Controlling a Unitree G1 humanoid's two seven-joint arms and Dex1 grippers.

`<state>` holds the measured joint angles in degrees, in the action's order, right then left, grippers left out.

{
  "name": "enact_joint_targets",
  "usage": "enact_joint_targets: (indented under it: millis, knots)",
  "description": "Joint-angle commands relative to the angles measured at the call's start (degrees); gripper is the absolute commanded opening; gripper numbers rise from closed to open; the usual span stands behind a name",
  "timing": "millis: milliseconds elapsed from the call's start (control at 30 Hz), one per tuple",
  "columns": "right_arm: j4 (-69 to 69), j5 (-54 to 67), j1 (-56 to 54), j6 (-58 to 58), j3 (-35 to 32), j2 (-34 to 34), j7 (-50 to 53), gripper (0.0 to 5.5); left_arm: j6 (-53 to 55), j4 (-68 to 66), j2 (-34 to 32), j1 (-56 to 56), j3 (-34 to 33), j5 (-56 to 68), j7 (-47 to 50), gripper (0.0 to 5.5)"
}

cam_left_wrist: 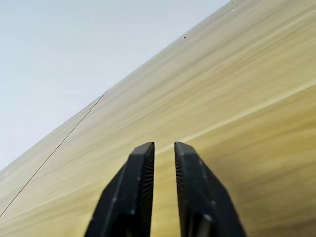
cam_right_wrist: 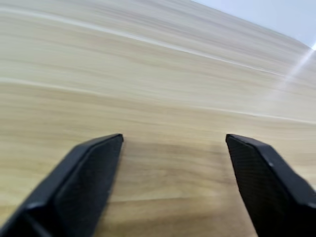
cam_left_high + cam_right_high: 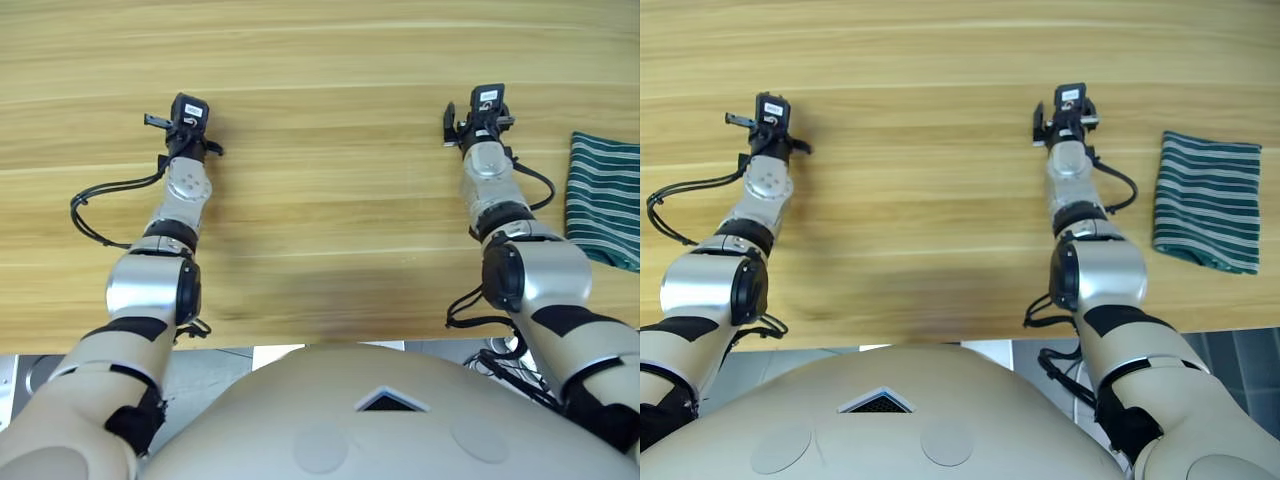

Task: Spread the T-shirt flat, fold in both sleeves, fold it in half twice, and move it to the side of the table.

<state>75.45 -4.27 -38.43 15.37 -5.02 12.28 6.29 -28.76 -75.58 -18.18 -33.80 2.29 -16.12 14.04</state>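
Right eye view. Student: Where does the T-shirt [image 3: 1207,200] lie?

Tutor: At the robot's right side of the table [image 3: 940,60], beyond the right arm. It is a compact, dark green rectangle with pale stripes, folded into several layers, and neither gripper touches it. Judged from this, the folding and the move aside appear complete.

Student: And the claws?

Tutor: Left wrist view: the left gripper [image 1: 164,145] has its fingers drawn almost together, with only a narrow slit between them and nothing in it. Right wrist view: the right gripper [image 2: 173,138] has its fingers spread wide over bare wood, also empty. Both are down at the table, and the right one is the nearer to the cloth.

Student: How would the cloth handle if it needed adjusting?

Tutor: Probably as light, soft, limp fabric, not fragile. It would sag from any single pinch, and the layers could slide apart or unfold. The sounder hold is likely at a folded edge, with one finger slipped under the whole stack so that every layer is clamped together. Better still, use two holds along one edge. Dragging it may rumple the bottom layer against the wood.
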Motion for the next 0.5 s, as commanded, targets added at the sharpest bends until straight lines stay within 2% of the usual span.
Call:
enact_joint_targets:
  millis: [33, 500]
  knots:
    - [2.52, -1.56, 4.17, -2.61, -0.08, 0.07, 0.96, 3.12, 1.84, -1.97, 1.34, 2.33, 1.44, -1.73, -0.97, 0.10]
    - [2.08, -5.83, 4.51, 2.12, 1.47, 0.45, 3.76, 0.86, 1.21, -1.97, 1.81, 2.34, 2.29, -1.60, -1.04, 0.00]
